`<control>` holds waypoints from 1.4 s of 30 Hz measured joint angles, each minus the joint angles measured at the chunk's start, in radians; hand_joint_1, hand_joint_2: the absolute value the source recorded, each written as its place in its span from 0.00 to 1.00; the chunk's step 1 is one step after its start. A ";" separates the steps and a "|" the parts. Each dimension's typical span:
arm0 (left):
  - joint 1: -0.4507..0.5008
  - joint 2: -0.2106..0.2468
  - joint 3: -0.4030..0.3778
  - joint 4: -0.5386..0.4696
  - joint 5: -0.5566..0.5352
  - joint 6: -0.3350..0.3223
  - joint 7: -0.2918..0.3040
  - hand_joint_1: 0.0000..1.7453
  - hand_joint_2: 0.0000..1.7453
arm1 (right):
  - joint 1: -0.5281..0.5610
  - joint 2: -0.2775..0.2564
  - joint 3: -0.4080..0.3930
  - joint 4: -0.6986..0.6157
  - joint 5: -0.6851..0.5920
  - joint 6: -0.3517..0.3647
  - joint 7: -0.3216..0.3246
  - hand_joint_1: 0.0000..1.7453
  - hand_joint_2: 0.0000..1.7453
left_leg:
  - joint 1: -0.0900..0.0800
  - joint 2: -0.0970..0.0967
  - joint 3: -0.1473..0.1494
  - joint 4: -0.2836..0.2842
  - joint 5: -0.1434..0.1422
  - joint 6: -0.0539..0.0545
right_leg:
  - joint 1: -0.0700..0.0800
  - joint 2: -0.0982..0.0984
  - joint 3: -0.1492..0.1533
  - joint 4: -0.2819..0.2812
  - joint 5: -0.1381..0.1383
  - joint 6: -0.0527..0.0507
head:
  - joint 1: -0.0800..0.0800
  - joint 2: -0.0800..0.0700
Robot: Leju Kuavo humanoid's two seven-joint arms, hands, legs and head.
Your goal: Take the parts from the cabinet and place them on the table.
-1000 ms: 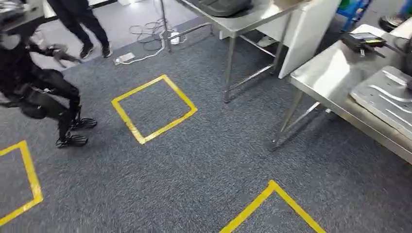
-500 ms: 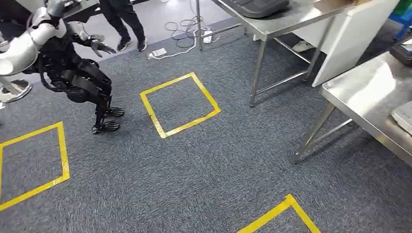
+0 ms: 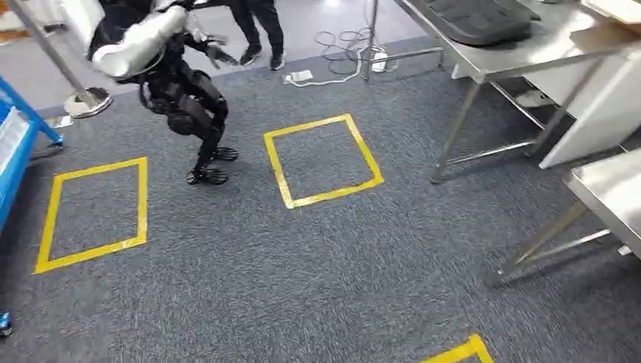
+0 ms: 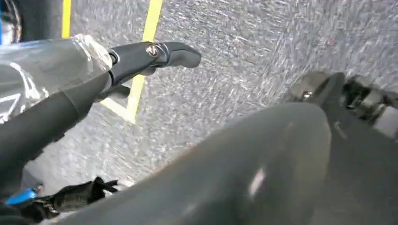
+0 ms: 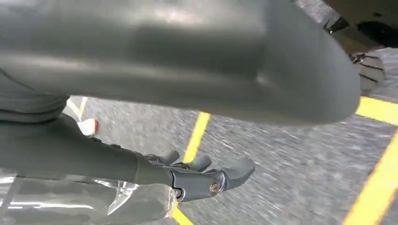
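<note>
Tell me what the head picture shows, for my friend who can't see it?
A grey carpet floor with yellow tape squares fills the head view. Another silver and black robot crouches at upper left, with a person's legs behind it. Steel tables stand on the right, and white cables lie near the back.

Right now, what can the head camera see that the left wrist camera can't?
The head view alone has another robot crouching on the carpet, a person's legs, steel tables, white cables and a blue frame. The left wrist view alone has the left hand, a clear wrap against it, fingers stretched out. Both share the grey carpet and yellow tape lines.
</note>
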 joint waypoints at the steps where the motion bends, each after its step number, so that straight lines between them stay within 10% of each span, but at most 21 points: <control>1: 0.000 -0.001 0.000 0.000 0.000 0.000 -0.001 0.00 0.00 | 0.003 0.000 0.000 0.000 0.000 0.000 0.000 0.00 0.00 | 0.000 -0.017 0.000 0.000 0.000 0.000 | -0.002 0.004 -0.041 0.076 -0.024 0.004 | 0.000 0.000; 3: 0.004 -0.001 0.000 0.000 -0.001 0.000 -0.003 0.00 0.00 | 0.005 0.000 0.001 0.000 0.000 -0.002 -0.001 0.00 0.00 | 0.003 -0.047 0.002 0.002 -0.001 -0.001 | -0.007 0.004 -0.082 0.120 -0.004 0.011 | 0.000 0.000; 5: 0.005 -0.001 0.000 0.000 -0.001 0.000 -0.005 0.00 0.00 | 0.005 -0.002 0.001 0.000 0.000 -0.005 -0.004 0.00 0.00 | 0.011 -0.080 0.006 0.007 -0.006 -0.010 | -0.016 0.012 -0.033 -0.020 0.094 0.020 | 0.000 0.000; 7: 0.003 0.000 0.000 0.000 -0.002 0.000 -0.009 0.00 0.00 | 0.006 -0.002 0.001 0.000 0.000 -0.007 -0.008 0.00 0.00 | 0.015 -0.103 0.001 0.022 -0.016 -0.027 | -0.033 0.085 0.027 -0.158 0.139 0.036 | 0.000 0.000; 11: 0.005 0.000 0.000 0.000 -0.002 0.000 -0.010 0.00 0.00 | -0.002 0.000 0.001 0.000 0.000 -0.007 -0.010 0.00 0.00 | 0.019 -0.132 -0.011 0.022 -0.016 -0.046 | -0.016 0.050 0.025 -0.162 0.141 -0.008 | 0.000 0.000; 17: 0.007 0.001 0.000 0.000 -0.002 0.000 -0.010 0.00 0.00 | -0.002 0.001 0.001 0.000 0.000 -0.007 -0.010 0.00 0.00 | 0.021 -0.098 -0.015 0.041 -0.027 -0.049 | -0.019 0.030 0.025 -0.166 0.144 -0.019 | 0.000 0.000; 18: 0.005 0.001 0.000 0.000 -0.002 0.000 -0.011 0.00 0.00 | -0.001 0.000 0.001 0.000 0.000 -0.007 -0.010 0.00 0.00 | 0.017 -0.039 -0.046 0.101 -0.067 -0.055 | -0.017 0.019 0.025 -0.166 0.144 -0.026 | -0.004 0.000; 19: 0.002 0.001 0.000 0.000 -0.002 0.000 -0.011 0.00 0.00 | 0.002 -0.001 0.001 0.000 0.000 -0.007 -0.010 0.00 0.00 | 0.018 -0.021 -0.080 0.174 -0.105 -0.058 | -0.013 0.007 0.024 -0.166 0.143 -0.029 | -0.004 0.000; 20: 0.006 0.001 0.000 0.000 -0.003 0.000 -0.014 0.00 0.00 | 0.006 -0.002 0.001 0.000 0.000 -0.007 -0.011 0.00 0.00 | 0.020 -0.006 -0.175 0.366 -0.167 -0.059 | -0.003 -0.042 0.024 -0.166 0.139 -0.034 | -0.004 0.000; 22: 0.006 0.001 0.000 0.000 -0.003 0.002 -0.015 0.00 0.00 | 0.004 0.000 0.001 0.000 -0.001 -0.007 -0.011 0.00 0.00 | 0.006 0.021 -0.056 0.134 -0.055 -0.034 | 0.001 -0.083 0.032 -0.166 0.133 -0.031 | -0.004 0.000; 24: 0.003 0.001 0.000 0.000 -0.004 0.001 -0.017 0.00 0.00 | 0.003 0.001 0.001 0.000 -0.004 -0.007 -0.010 0.00 0.00 | -0.013 0.090 -0.009 0.039 -0.035 -0.017 | 0.007 -0.103 0.040 -0.166 0.125 -0.021 | -0.002 0.000; 28: 0.007 0.002 0.000 0.000 -0.004 0.001 -0.017 0.00 0.00 | -0.008 0.002 0.001 -0.002 -0.006 -0.008 -0.010 0.00 0.00 | -0.015 0.042 -0.004 0.020 -0.021 -0.005 | 0.006 -0.139 0.057 -0.176 0.122 -0.003 | -0.003 0.000; 31: 0.002 0.000 0.000 0.000 -0.005 0.001 -0.017 0.00 0.00 | -0.003 0.000 0.001 -0.002 -0.007 -0.007 -0.011 0.00 0.00 | -0.002 0.005 0.003 0.010 -0.011 0.005 | -0.003 -0.006 -0.004 -0.034 0.035 0.003 | 0.001 0.000; 34: 0.004 -0.002 0.000 0.000 -0.005 0.000 -0.017 0.00 0.00 | 0.005 0.000 0.002 -0.002 -0.010 -0.006 -0.008 0.00 0.00 | -0.002 -0.042 0.004 0.012 -0.012 0.007 | -0.004 0.005 -0.099 0.141 -0.016 0.007 | 0.001 0.000; 37: 0.005 -0.002 0.000 0.000 -0.005 0.000 -0.017 0.00 0.00 | 0.005 -0.002 0.002 -0.002 -0.016 -0.005 -0.006 0.00 0.00 | 0.001 -0.089 0.011 0.013 -0.014 0.003 | -0.008 0.018 -0.021 -0.054 0.114 0.007 | 0.001 0.000; 38: 0.005 -0.002 0.000 0.000 -0.005 0.000 -0.018 0.00 0.00 | 0.005 -0.003 0.002 -0.002 -0.016 -0.005 -0.006 0.00 0.00 | 0.002 -0.102 0.013 0.014 -0.017 -0.001 | -0.011 0.053 0.020 -0.144 0.155 0.007 | 0.001 0.000; 39: 0.003 -0.002 0.000 0.000 -0.006 0.000 -0.017 0.00 0.00 | 0.006 -0.003 0.003 -0.002 -0.017 -0.005 -0.006 0.00 0.00 | -0.005 -0.112 0.008 0.021 -0.022 -0.009 | -0.013 0.102 0.033 -0.178 0.145 0.005 | 0.001 0.000; 42: 0.006 -0.002 0.000 0.000 -0.008 -0.005 -0.017 0.00 0.00 | 0.001 -0.003 0.007 -0.002 -0.018 -0.005 -0.007 0.00 0.00 | 0.003 -0.136 0.002 0.017 -0.019 -0.021 | -0.006 0.067 0.034 -0.178 0.146 -0.009 | 0.000 0.000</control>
